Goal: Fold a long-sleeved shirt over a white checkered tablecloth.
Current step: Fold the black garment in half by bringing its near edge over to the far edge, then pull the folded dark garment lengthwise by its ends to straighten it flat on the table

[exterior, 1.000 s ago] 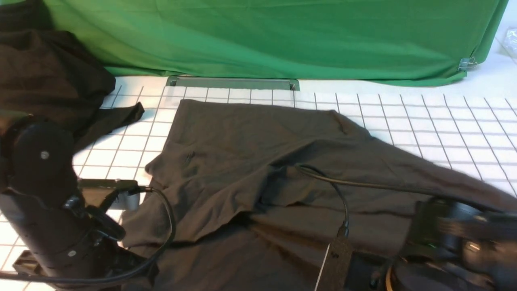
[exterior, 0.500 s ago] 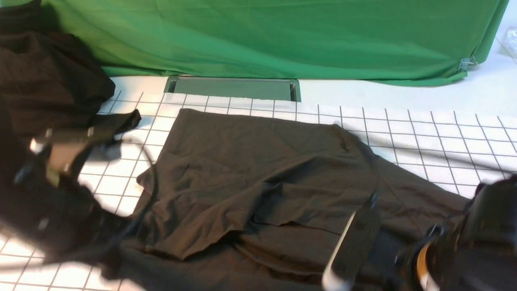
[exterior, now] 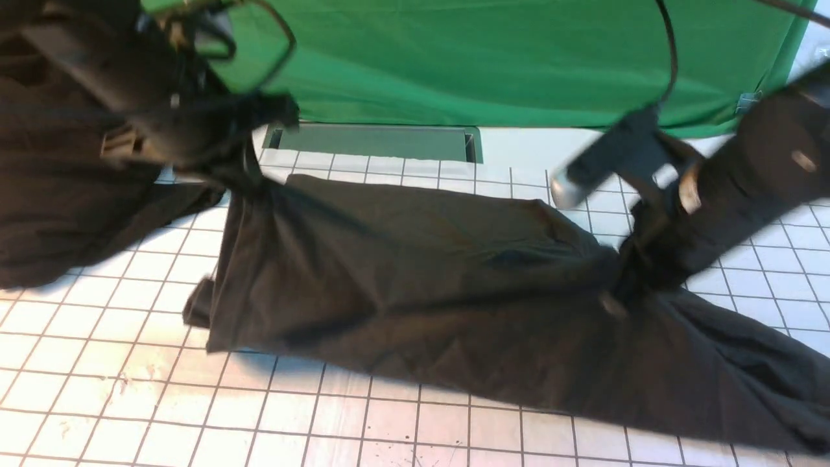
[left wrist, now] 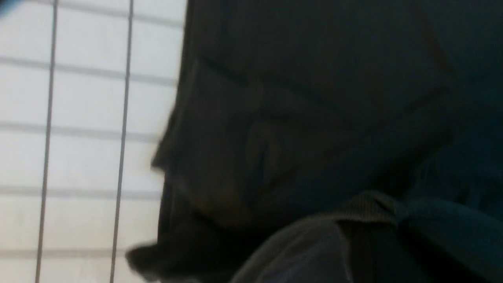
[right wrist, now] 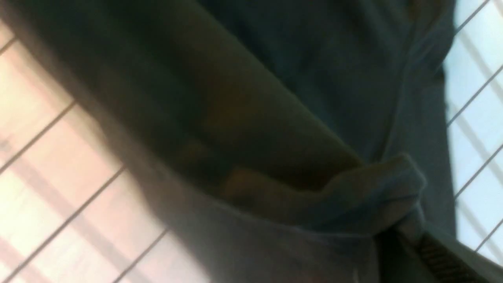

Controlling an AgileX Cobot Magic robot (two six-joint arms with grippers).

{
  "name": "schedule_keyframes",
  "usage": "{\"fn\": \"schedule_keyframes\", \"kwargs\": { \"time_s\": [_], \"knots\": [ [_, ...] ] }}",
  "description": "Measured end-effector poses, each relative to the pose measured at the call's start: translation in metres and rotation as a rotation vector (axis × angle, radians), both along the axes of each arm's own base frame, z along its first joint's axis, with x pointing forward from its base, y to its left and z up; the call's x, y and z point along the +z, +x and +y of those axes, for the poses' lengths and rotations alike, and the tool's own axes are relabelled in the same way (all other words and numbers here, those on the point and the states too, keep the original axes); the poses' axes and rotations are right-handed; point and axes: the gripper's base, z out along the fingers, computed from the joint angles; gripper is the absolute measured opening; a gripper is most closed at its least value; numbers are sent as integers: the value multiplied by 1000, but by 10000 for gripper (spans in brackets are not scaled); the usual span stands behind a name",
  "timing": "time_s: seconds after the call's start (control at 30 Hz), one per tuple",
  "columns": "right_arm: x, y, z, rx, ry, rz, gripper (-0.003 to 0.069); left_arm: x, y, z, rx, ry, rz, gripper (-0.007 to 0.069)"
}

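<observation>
The dark charcoal long-sleeved shirt hangs stretched between my two raised grippers, its lower fold resting on the white checkered tablecloth. My left gripper is shut on the shirt's left edge near the far side. My right gripper is shut on a bunched part at the right; a sleeve trails off beyond it. In the left wrist view the shirt fills most of the frame, pinched at the gripper. In the right wrist view a fold of the shirt bunches at the gripper. The chest print is hidden.
A blacker plain garment heap lies at the far left, under my left arm. A green fabric sheet hangs across the back, with a metal slot at its foot. Cables swing from both arms.
Both arms rose from the near edge and swung toward the far side, lifting the shirt's near part with them. The near tablecloth that the shirt covered now shows.
</observation>
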Motion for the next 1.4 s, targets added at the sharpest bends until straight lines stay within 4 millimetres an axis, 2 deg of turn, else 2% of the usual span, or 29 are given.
{"fn": "schedule_keyframes", "kwargs": {
  "time_s": [0.03,0.1,0.2,0.4,0.57,0.67,0.8,0.87,0.9,0.97,1.0,1.07,1.1,1.13,1.17,1.2,1.23,1.3,1.4],
  "knots": [
    [0,2,0,-3,0,0,11,-1,2,2,5,-5,0,15],
    [-8,30,4,-21,-6,2,11,-11,29,7,21,-35,2,15],
    [-17,59,8,-43,-5,-2,11,-26,54,10,35,-40,8,15],
    [-35,100,17,-60,9,-30,19,-59,92,12,65,-43,-4,15],
    [-58,121,25,-44,19,-73,76,-83,108,13,103,-50,-26,15],
    [-68,126,27,-37,18,-85,112,-93,113,13,114,-53,-37,15],
    [-81,131,28,-24,5,-97,191,-103,119,13,132,-56,-50,15],
    [-82,133,29,-29,15,-113,278,-105,120,15,147,-49,-57,31],
    [-82,133,29,-30,17,-114,293,-105,120,15,148,-47,-58,36],
    [-81,135,30,-41,34,-134,391,-104,122,16,148,-32,-76,83],
    [-81,135,30,-41,34,-134,391,-104,122,16,148,-31,-79,89],
    [-78,136,29,-45,36,-140,466,-103,124,17,150,-24,-101,188],
    [-76,136,29,-46,36,-140,468,-103,124,17,151,-23,-106,203],
    [-69,136,29,-52,35,-141,477,-103,125,17,152,-21,-116,261],
    [-68,136,29,-53,34,-139,477,-103,125,17,152,-21,-116,261],
    [-61,136,29,-57,34,-143,477,-101,125,17,152,-21,-123,304],
    [-44,135,27,-64,33,-155,470,-97,126,18,150,-19,-131,379],
    [-20,133,25,-71,24,-176,449,-87,127,18,142,-12,-140,447],
    [15,126,17,-85,-2,-192,379,-60,127,19,124,9,-173,520]
  ]
}}
